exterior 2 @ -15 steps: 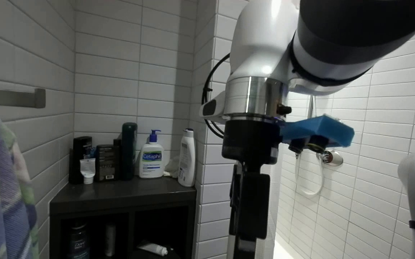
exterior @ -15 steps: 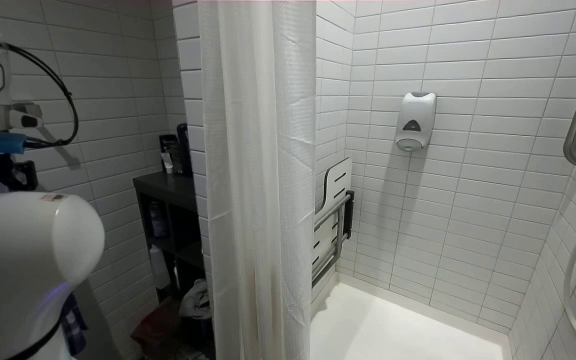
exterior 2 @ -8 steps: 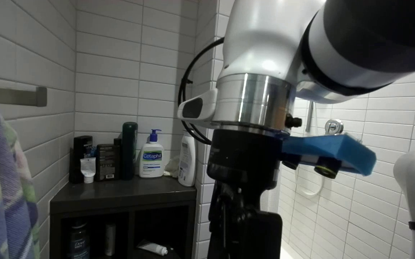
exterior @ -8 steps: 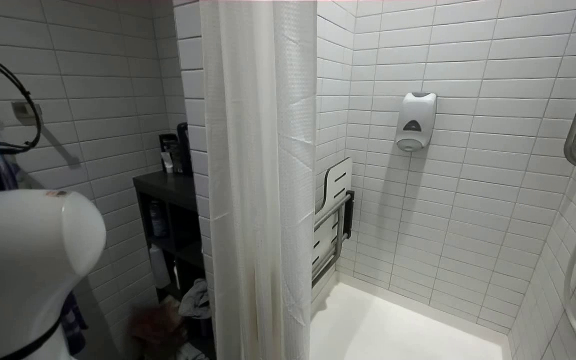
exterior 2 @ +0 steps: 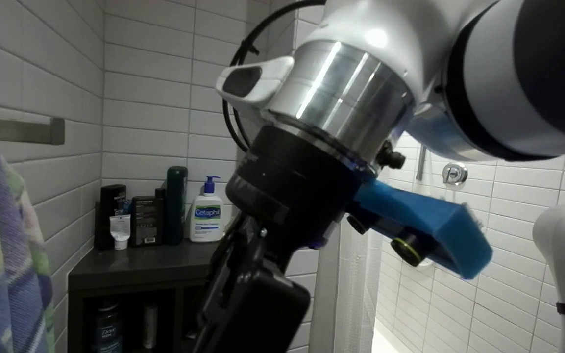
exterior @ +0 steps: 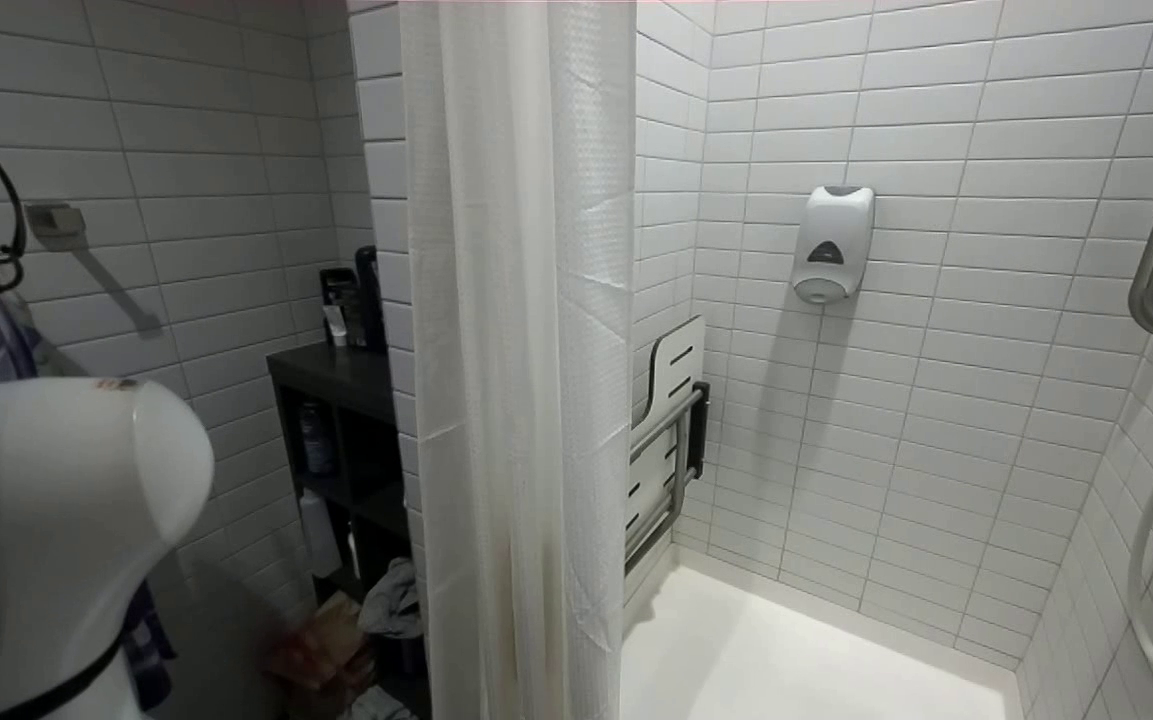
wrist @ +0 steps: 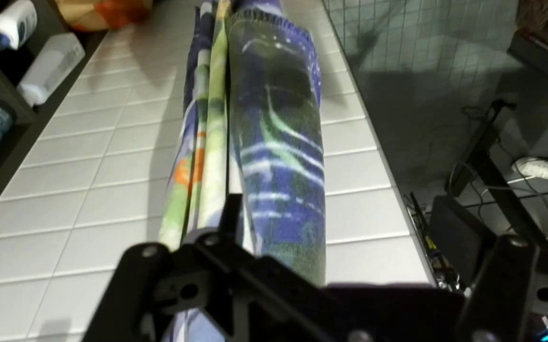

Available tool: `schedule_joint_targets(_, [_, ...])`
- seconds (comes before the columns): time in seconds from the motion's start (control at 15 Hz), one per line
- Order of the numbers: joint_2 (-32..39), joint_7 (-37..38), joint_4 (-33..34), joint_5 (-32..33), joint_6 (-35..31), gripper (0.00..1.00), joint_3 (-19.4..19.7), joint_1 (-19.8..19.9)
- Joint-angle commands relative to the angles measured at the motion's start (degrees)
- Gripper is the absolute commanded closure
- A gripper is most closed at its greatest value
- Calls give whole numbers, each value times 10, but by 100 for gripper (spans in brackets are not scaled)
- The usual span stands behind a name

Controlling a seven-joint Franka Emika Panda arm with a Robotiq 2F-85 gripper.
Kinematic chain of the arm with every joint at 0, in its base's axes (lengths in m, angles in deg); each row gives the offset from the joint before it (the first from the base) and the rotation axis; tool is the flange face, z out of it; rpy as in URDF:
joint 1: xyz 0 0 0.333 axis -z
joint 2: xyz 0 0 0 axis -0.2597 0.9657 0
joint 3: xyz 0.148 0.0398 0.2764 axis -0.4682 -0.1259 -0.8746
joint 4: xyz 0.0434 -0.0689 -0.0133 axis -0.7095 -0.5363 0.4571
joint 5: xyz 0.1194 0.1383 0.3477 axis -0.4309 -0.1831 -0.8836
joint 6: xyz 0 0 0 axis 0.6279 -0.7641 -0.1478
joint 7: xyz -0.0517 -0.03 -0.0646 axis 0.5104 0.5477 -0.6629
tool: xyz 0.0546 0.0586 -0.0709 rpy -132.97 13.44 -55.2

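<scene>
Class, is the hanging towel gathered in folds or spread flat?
Gathered in folds: in the wrist view, the towel shows several narrow layers side by side.

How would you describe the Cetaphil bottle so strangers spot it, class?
In an exterior view, find the dark shelf unit against the tiled wall. On its top, right of the tall dark-green bottle, stands the Cetaphil bottle. It is white, with the only blue pump showing there.
</scene>
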Motion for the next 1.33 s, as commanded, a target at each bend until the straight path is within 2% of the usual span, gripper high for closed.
schedule_joint_targets(0.0, [24,32,-3,38,-85,0,0,-10])
schedule_joint_targets(0.33, [47,61,0,48,-132,0,2,-29])
schedule_joint_targets(0.87, [64,105,9,108,-197,0,-9,-28])
schedule_joint_targets(1.0, [71,119,10,135,-225,0,-21,-12])
schedule_joint_targets(1.2, [84,135,10,179,-275,0,-69,57])
schedule_joint_targets(1.27, [88,143,10,201,-292,0,-88,93])
